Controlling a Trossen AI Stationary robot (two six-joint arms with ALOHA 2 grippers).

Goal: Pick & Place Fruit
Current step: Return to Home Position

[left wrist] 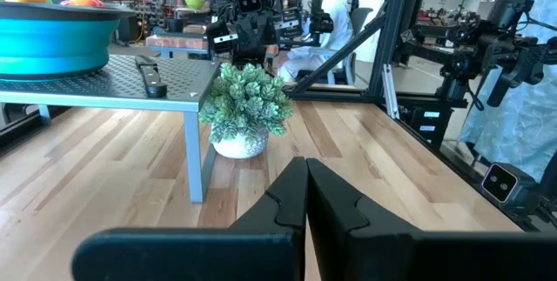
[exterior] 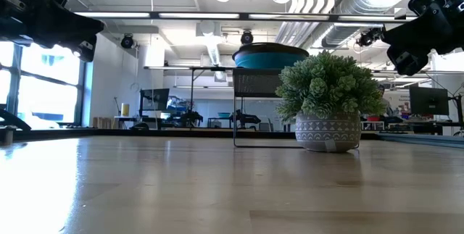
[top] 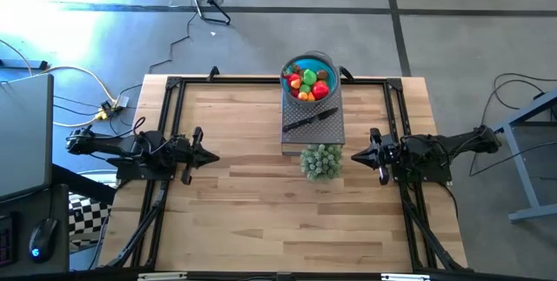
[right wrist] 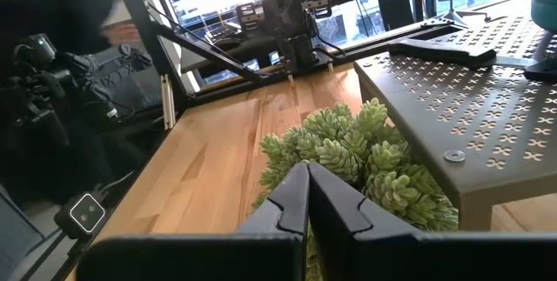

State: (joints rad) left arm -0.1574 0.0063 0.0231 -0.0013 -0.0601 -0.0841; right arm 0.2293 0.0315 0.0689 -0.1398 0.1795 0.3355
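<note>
1. Small toy fruits [top: 309, 83], red, orange, yellow and green: heaped inside the round blue strainer bowl [top: 311, 57]. None shows loose on the wood.
2. The bowl sits on the far end of a grey perforated metal stand [top: 329, 131], at the middle of the table's far edge. A black-handled knife [top: 309, 122] lies slantwise on the stand, just on the bowl's near side.
3. Left gripper [top: 214, 156]: fingers pressed together, nothing between them. It is at the table's left side with its tips pointing inward, well apart from the bowl.
4. Right gripper [top: 353, 156]: fingers together, empty, at the right side with its tips pointing inward. It is the nearer tool. The bowl lies farther out from it and toward the middle.
5. Pale green bushy plant [top: 321, 161] in a patterned grey-white pot: at the stand's near end, between the grippers and just beside the right one's tips.
6. Judgement: collection looks complete. Any withdrawal of the right arm should go away from the plant.
7. Surface: pale wooden plank tabletop [top: 261, 211], level, edged by black frame rails [top: 178, 83].
8. Room: an open workshop with ceiling ducts and windows. A seated person [left wrist: 335, 20] shows beyond the table.
</note>
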